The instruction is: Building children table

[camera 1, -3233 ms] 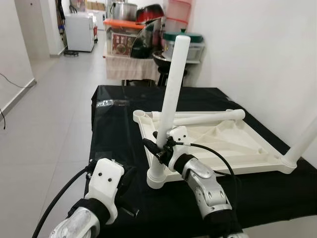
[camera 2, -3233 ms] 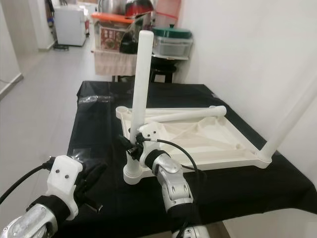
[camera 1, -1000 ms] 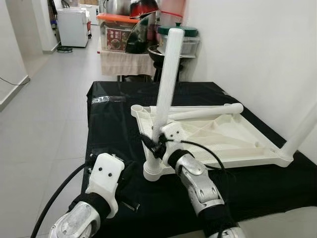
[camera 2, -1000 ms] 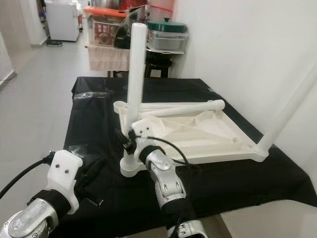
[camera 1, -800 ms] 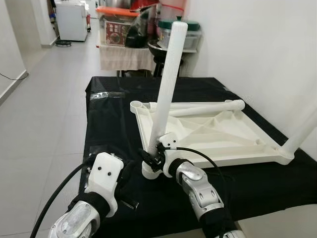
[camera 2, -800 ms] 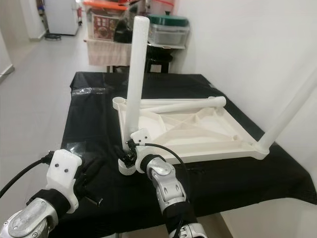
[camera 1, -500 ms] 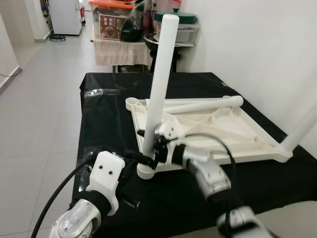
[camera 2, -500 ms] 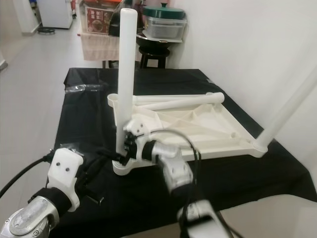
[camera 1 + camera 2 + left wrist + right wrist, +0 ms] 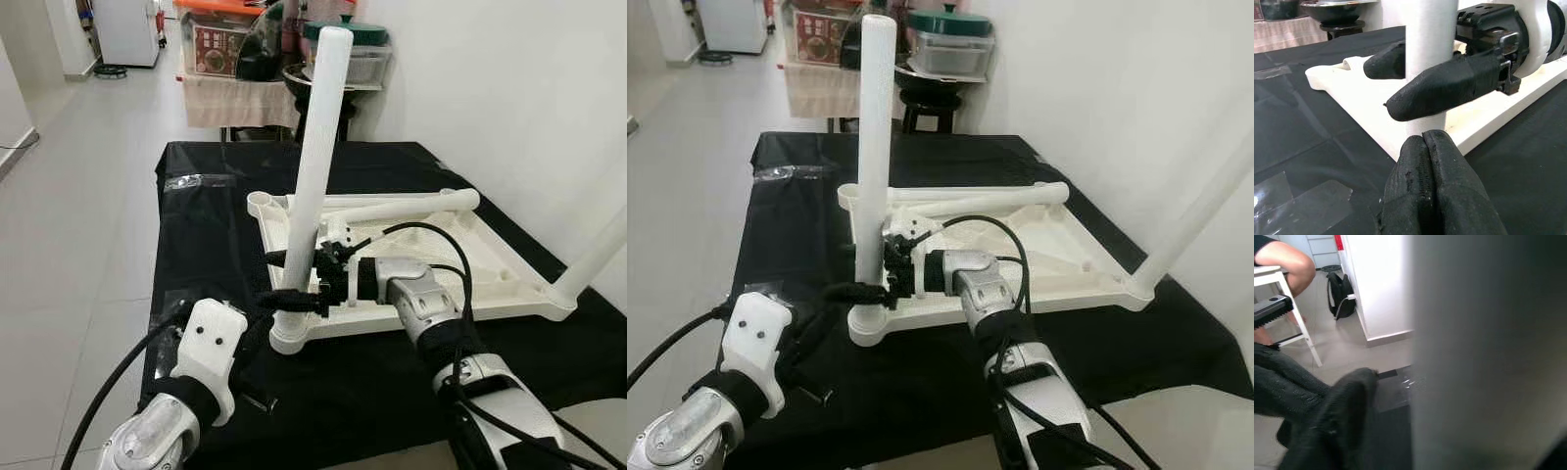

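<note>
Right now the robot looks to be fitting a leg into the corner of the little table. The white table top (image 9: 421,259) lies upside down on a black cloth (image 9: 206,225) that covers a bigger table. The leg (image 9: 312,166) stands in the near corner socket (image 9: 289,338) on the robot's left side. Its long way runs up and down, and it leans a little, with the top tipped away from the robot.

The right gripper (image 9: 294,279) reaches across from the right, and its two black fingers (image 9: 1444,88) sit one on each side of the leg, low down, open around it. The left gripper (image 9: 1425,161) waits just in front of the socket with its fingers pressed together, holding nothing.

I think the next move needs the leg stood straight and pushed down hard into the socket.

Another leg (image 9: 392,208) lies flat across the far side of the table top. One more leg (image 9: 593,259) already sticks up at the right corner.
</note>
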You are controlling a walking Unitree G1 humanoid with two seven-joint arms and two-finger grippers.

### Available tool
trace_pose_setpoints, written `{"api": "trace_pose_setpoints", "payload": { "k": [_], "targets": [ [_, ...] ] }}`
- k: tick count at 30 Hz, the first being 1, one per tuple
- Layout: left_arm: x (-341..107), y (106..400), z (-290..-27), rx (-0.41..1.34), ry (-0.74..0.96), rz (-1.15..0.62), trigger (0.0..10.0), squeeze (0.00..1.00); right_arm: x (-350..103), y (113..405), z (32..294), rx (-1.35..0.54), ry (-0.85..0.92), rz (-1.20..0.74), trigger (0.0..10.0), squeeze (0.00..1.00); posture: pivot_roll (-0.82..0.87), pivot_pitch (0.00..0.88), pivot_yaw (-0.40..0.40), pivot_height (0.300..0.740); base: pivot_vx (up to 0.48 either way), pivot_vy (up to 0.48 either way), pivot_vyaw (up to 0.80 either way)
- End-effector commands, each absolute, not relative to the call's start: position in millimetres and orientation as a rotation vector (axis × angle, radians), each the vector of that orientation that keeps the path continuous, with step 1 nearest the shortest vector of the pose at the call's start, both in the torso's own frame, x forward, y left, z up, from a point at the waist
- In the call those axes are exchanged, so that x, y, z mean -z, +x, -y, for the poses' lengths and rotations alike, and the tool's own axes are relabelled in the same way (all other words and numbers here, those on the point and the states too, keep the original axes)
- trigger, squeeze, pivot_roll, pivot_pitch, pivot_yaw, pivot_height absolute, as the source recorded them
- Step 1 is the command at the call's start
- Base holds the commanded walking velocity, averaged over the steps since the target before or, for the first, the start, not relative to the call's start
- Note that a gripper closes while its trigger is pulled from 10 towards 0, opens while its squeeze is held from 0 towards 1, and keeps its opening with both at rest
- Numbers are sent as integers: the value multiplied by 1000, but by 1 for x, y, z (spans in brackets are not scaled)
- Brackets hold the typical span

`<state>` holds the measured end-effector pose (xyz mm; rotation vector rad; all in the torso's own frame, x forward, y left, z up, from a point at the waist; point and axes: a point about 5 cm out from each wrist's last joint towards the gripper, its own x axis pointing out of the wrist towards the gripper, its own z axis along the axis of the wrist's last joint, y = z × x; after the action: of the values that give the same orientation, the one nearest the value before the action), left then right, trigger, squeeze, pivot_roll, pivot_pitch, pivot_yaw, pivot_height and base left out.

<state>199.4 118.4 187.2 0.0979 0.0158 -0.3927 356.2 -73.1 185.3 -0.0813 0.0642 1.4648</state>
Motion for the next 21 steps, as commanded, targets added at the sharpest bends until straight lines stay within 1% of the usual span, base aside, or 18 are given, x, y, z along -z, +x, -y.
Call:
{"api": "trace_pose_setpoints", "payload": {
  "k": [1, 7, 10, 14, 15, 17, 18, 19, 20, 21],
  "targets": [
    [-185, 198, -116, 399, 93, -29, 10000, 0, -184, 353, 68, -1527, -79, -65, 0, 0, 184, 0, -148, 740, 0, 0, 0],
    [-184, 198, -115, 404, 91, -31, 10000, 0, -183, 355, 74, -1526, -76, -66, 0, 0, 178, 0, -146, 740, 0, 0, 0],
    [-184, 198, -115, 406, 89, -32, 10000, 0, -180, 356, 86, -1492, -101, -57, 0, 0, 167, 0, -145, 740, 0, 0, 0],
    [-185, 198, -115, 406, 89, -32, 10000, 0, -180, 357, 91, -1474, -110, -52, 0, 0, 165, 0, -146, 740, 0, 0, 0],
    [-185, 198, -115, 406, 88, -32, 10000, 0, -181, 357, 97, -1435, -117, -42, 0, 0, 165, 0, -146, 740, 0, 0, 0],
    [-185, 197, -116, 405, 87, -33, 10000, 0, -171, 360, 107, -1219, -127, -58, 0, 0, 151, 0, -152, 740, 0, 0, 0],
    [-185, 197, -116, 405, 87, -33, 10000, 0, -171, 360, 107, -1219, -127, -58, 0, 0, 151, 0, -152, 740, 0, 0, 0],
    [-184, 196, -117, 405, 90, -37, 10000, 0, -143, 362, 106, -649, -44, -105, 0, 0, 143, 0, -160, 740, 0, 0, 0],
    [-184, 196, -117, 405, 90, -37, 10000, 0, -143, 362, 106, -649, -44, -105, 0, 0, 143, 0, -160, 740, 0, 0, 0],
    [-185, 195, -118, 405, 93, -38, 10000, 0, -131, 358, 112, -370, 8, -144, 0, 0, 142, 0, -158, 740, 0, 0, 0]
  ]
}}
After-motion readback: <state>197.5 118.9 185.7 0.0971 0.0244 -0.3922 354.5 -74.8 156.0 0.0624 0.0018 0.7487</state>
